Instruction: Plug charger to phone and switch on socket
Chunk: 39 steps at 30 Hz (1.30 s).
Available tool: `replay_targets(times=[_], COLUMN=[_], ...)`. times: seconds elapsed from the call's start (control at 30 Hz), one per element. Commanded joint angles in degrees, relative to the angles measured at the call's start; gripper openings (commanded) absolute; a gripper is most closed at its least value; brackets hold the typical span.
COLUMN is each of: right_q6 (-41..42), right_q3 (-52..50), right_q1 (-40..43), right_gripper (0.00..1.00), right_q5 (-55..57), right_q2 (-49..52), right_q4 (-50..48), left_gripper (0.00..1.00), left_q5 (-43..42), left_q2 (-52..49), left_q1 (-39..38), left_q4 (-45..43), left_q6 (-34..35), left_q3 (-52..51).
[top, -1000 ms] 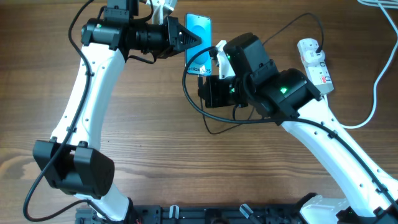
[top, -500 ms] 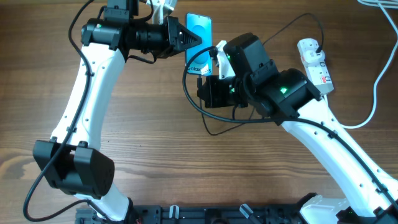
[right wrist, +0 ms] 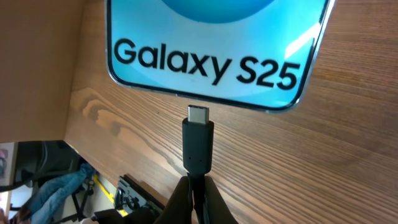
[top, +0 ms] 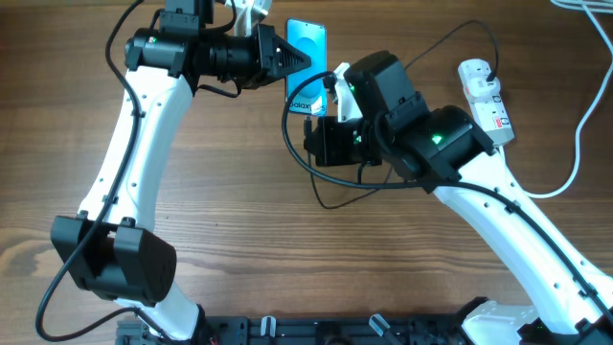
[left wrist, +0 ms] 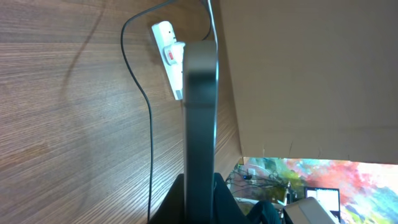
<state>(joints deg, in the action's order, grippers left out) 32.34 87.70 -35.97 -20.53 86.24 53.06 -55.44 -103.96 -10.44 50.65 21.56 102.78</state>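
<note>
Nothing is seen shifted in 1 second. The phone (top: 306, 59) is clamped in the left gripper (left wrist: 200, 186), the charger (right wrist: 198, 143) (tip seemingly just short) in the right gripper (right wrist: 196, 190); plugging awaits a straight push.

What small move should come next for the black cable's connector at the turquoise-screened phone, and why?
Probably ease the right gripper forward: its black USB-C connector sits just short of the turquoise-screened phone, not yet inserted, while the left gripper clamps that phone.
</note>
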Motion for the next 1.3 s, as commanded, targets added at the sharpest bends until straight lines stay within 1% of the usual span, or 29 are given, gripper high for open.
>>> replay_targets(times=[0.0,0.6,1.0,1.1,1.27], right_q6=[0.66,0.57,0.46,0.46,0.50], right_q3=[1.73,1.73,1.73,1.73,1.73], right_q1=[-0.02,-0.02,-0.02,0.00,0.04], right_gripper=[0.04,0.04,0.04,0.04,0.04], right_q5=[-0.50,1.27,2.19,2.97,2.95], right_q2=[-0.35,-0.35,-0.35,-0.35,-0.35], right_q4=[0.13,-1.60,-1.64,-1.66,-2.01], left_gripper=[0.04,0.04,0.04,0.04,0.04], left_q5=[-2.21,-2.91,-4.96,-5.53,-5.64], left_q2=[0.09,0.09,0.09,0.09,0.09], left_q1=[0.11,0.11,0.11,0.11,0.11], left_q4=[-1.62,-1.40,-1.42,-1.38,-1.14], left_q6=[1.64,1.16,1.11,-0.48,-0.83], left_q3=[0.31,0.31,0.31,0.31,0.31])
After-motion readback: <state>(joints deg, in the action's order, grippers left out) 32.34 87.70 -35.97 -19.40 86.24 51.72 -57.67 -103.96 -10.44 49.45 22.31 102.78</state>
